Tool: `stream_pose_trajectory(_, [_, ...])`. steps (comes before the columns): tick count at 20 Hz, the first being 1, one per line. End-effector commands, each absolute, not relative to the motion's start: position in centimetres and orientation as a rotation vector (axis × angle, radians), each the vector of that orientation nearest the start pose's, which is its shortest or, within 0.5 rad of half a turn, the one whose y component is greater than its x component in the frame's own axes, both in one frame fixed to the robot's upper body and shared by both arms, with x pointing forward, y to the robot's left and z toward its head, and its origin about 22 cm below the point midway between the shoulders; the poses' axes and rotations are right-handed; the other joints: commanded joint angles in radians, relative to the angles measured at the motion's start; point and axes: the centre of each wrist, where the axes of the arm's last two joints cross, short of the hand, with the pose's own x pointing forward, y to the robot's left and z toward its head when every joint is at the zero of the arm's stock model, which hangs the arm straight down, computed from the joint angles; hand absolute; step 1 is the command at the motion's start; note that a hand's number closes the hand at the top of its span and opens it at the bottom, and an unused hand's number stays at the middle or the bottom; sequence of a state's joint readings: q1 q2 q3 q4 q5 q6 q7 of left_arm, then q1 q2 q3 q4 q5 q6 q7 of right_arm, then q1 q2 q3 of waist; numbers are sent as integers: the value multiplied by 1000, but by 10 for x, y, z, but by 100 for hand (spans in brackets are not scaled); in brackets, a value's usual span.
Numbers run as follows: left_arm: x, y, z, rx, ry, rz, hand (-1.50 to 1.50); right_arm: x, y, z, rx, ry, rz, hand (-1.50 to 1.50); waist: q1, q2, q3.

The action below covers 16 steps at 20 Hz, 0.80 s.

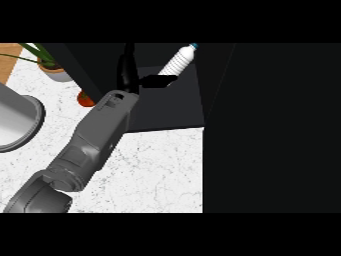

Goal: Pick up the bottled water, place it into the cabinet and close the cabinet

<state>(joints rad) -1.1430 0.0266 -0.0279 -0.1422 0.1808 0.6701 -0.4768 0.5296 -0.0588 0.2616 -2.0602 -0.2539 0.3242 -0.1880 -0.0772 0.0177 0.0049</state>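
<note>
The bottled water point(180, 60) is white with a blue cap. It leans tilted inside the dark cabinet point(169, 107), cap pointing up and to the right. My left hand point(129, 75) reaches into the cabinet from the lower left on its grey forearm. Its fingers point straight up along the cabinet's left wall, and its thumb sticks out to the right, touching the bottle's lower end. Nothing is curled round the bottle. The cabinet's black door point(276, 130) stands open and fills the right side of the view. My right hand does not show.
A large grey round container point(7, 120) stands at the left on the white marble counter point(158, 170). A potted plant point(55, 70) and a small orange object point(86, 99) sit just left of the cabinet.
</note>
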Motion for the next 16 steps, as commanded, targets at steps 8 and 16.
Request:
stream_pose_trajectory(8, [439,162,36,222,-1890,36,-150,119,-222,50,493,-1776,24,-150,46,-4,-7])
stream_pose_trajectory(16, [428,136,28,58,-1951,38,-150,115,-212,45,475,-1777,-6,-150,83,-22,-5])
